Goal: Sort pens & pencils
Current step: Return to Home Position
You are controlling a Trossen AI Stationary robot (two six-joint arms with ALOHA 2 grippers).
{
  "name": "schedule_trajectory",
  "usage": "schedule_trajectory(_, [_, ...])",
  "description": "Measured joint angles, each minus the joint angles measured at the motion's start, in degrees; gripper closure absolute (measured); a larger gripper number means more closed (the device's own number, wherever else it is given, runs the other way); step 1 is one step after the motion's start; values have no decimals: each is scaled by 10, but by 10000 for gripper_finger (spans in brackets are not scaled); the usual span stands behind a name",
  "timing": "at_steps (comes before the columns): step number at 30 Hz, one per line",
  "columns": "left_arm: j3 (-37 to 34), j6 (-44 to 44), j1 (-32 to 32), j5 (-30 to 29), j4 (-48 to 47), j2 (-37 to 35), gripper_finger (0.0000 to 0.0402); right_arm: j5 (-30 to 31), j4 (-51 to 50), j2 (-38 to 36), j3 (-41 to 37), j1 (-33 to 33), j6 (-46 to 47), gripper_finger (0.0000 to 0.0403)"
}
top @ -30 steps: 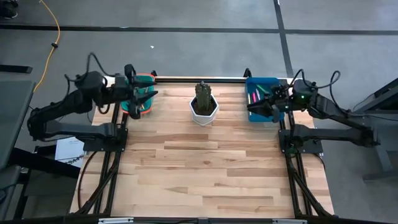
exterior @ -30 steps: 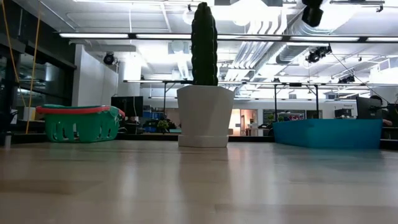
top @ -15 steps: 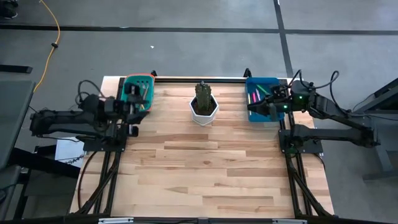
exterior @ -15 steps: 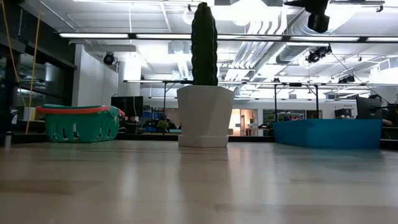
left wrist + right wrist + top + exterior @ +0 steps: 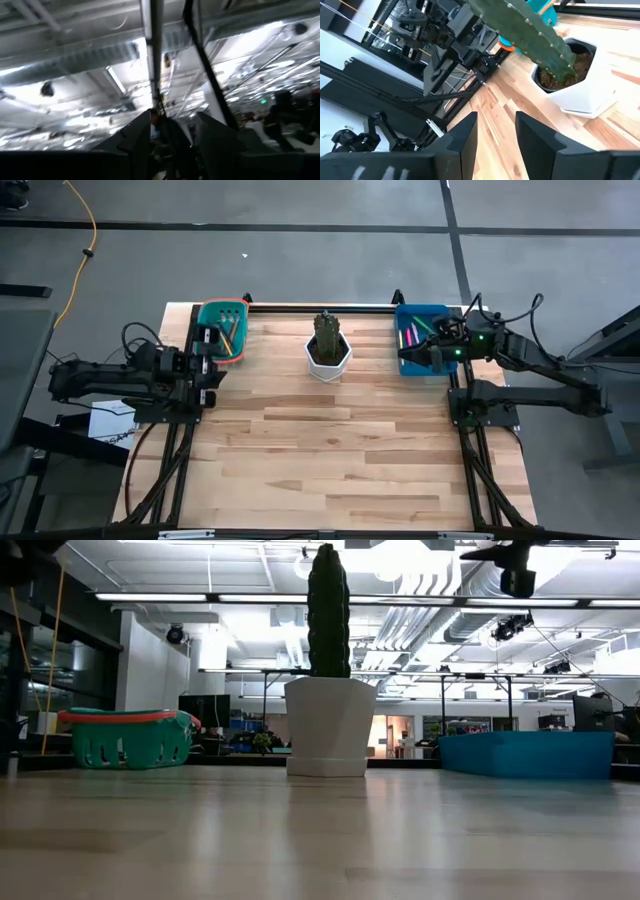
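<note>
Pencils [image 5: 229, 337] and pens [image 5: 407, 337]: light, stiff, slick sticks, probably best pinched mid-shaft. Your left gripper [image 5: 173, 117], far left of the cactus pot [image 5: 328, 372], and right gripper [image 5: 496, 117], right of it, are spread and empty. The green bin [image 5: 222, 304] left of the pot holds pencils. The blue bin [image 5: 421, 309] on its right holds pens.

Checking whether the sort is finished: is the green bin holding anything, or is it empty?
Not empty: the high view shows several thin pencils lying inside the green bin.
</note>
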Motion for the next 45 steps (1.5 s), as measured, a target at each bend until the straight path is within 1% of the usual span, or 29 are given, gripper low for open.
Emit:
schedule_trajectory(2, [-12, 2, 0, 14, 23, 0, 259, 0, -6, 0, 0, 0, 0, 279])
schedule_trajectory(7, [-58, 1, 0, 13, 76, -3, 259, 0, -19, 0, 0, 0, 0, 279])
schedule_trajectory(10, [-81, -7, -1, 12, 88, -7, 259, 0, -28, 0, 0, 0, 0, 279])
schedule_trajectory(14, [-94, -17, -4, 20, 95, -8, 259, 0, -40, 0, 0, 0, 2, 279])
schedule_trajectory(19, [-103, 14, -48, 18, 96, -8, 259, 2, -42, 0, 0, 0, 4, 279])
schedule_trajectory(29, [-139, 107, -169, -76, 113, -13, 259, 16, -69, 0, -1, 0, -5, 279])
schedule_trajectory(35, [-166, 142, -205, -87, 114, -37, 259, 16, -82, 0, -1, 0, -11, 279])
schedule_trajectory(39, [-168, 155, -215, -87, 64, -58, 259, 16, -82, 0, -1, 0, -11, 279])
schedule_trajectory(42, [-168, 151, -213, -90, -1, -72, 259, 16, -82, 0, -1, 0, -11, 279])
schedule_trajectory(45, [-168, 135, -213, -128, -78, -82, 259, 19, -84, 0, -1, 0, -7, 279])
